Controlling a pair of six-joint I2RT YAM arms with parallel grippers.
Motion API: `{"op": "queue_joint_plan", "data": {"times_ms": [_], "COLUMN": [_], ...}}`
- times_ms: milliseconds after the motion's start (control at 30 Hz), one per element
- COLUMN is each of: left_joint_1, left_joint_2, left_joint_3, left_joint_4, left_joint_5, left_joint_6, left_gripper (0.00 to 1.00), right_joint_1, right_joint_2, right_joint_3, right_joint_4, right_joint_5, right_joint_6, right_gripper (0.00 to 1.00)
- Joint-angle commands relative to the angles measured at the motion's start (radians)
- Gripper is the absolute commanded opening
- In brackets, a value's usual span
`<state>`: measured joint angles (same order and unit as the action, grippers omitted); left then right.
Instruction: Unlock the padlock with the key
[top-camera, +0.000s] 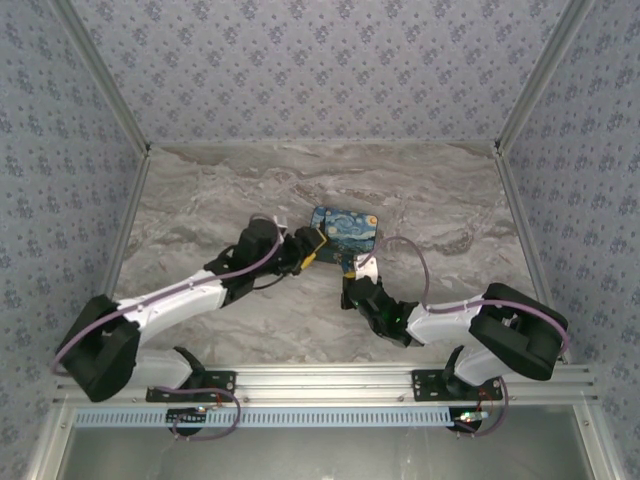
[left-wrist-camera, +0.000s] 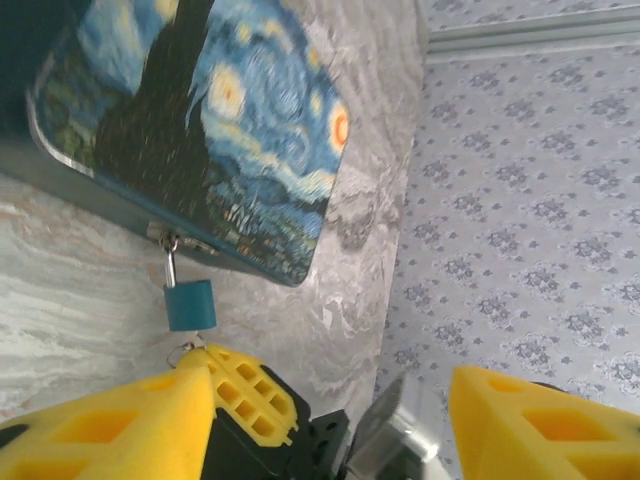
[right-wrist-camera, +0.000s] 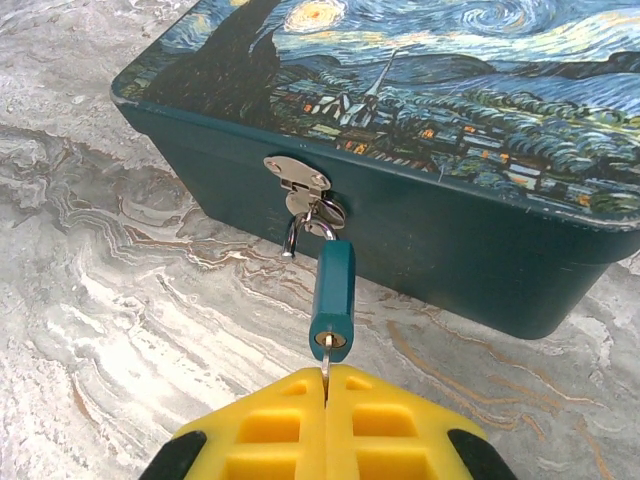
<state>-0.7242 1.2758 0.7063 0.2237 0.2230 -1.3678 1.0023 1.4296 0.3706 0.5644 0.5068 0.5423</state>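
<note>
The teal-blue padlock (right-wrist-camera: 332, 290) hangs from the hasp on the front of the Starry-Night box (right-wrist-camera: 420, 220). One leg of its metal shackle (right-wrist-camera: 291, 238) stands free of the body. The thin metal key (right-wrist-camera: 326, 358) sits in the keyhole at the padlock's lower end. My right gripper (right-wrist-camera: 326, 385) is shut on the key, its yellow fingers pressed together just below the padlock. In the left wrist view the padlock (left-wrist-camera: 190, 305) hangs under the box (left-wrist-camera: 200, 130). My left gripper (left-wrist-camera: 330, 385) is open beside it, holding nothing, its fingers (left-wrist-camera: 120, 430) spread wide.
The box (top-camera: 345, 228) rests mid-table on the marble top (top-camera: 200, 190), with both arms meeting at its near side. My left gripper (top-camera: 310, 248) is at the box's left corner and my right gripper (top-camera: 352, 268) at its front. Patterned walls (top-camera: 320, 60) enclose the table.
</note>
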Motion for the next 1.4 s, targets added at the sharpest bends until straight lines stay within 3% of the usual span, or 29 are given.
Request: {"op": "queue_joint_plan", "data": {"times_ms": [0, 167, 333, 400, 600, 767, 967, 1367], "left_joint_1": [0.048, 0.119, 0.13, 0.131, 0.157, 0.215, 0.252, 0.259], "left_joint_2": [-0.074, -0.121, -0.124, -0.124, -0.101, -0.049, 0.016, 0.301], "left_joint_3": [0.069, 0.15, 0.221, 0.261, 0.396, 0.452, 0.469, 0.6], "left_joint_4": [-0.147, -0.206, -0.056, -0.067, -0.335, -0.512, -0.582, -0.621], "left_joint_5": [-0.007, 0.005, -0.009, -0.034, -0.074, -0.061, -0.058, 0.011], "left_joint_6": [0.062, 0.119, 0.251, 0.327, 0.566, 0.681, 0.821, 1.006], "left_gripper": [0.67, 0.72, 0.76, 0.77, 0.79, 0.81, 0.83, 0.86], "right_joint_1": [-0.01, -0.013, -0.014, -0.016, -0.016, -0.015, -0.013, -0.006], "right_joint_2": [0.014, 0.014, 0.015, 0.016, 0.02, 0.031, 0.04, 0.076], "right_joint_3": [-0.016, -0.014, -0.009, -0.006, -0.002, 0.001, 0.01, 0.01], "right_joint_4": [0.005, 0.009, 0.007, 0.006, 0.01, 0.016, 0.015, 0.049], "right_joint_5": [0.002, -0.005, -0.008, -0.012, -0.016, -0.02, -0.034, -0.051], "right_joint_6": [0.047, 0.053, 0.055, 0.058, 0.074, 0.103, 0.114, 0.142], "right_gripper": [0.0, 0.0, 0.0, 0.0, 0.0, 0.0, 0.0, 0.0]}}
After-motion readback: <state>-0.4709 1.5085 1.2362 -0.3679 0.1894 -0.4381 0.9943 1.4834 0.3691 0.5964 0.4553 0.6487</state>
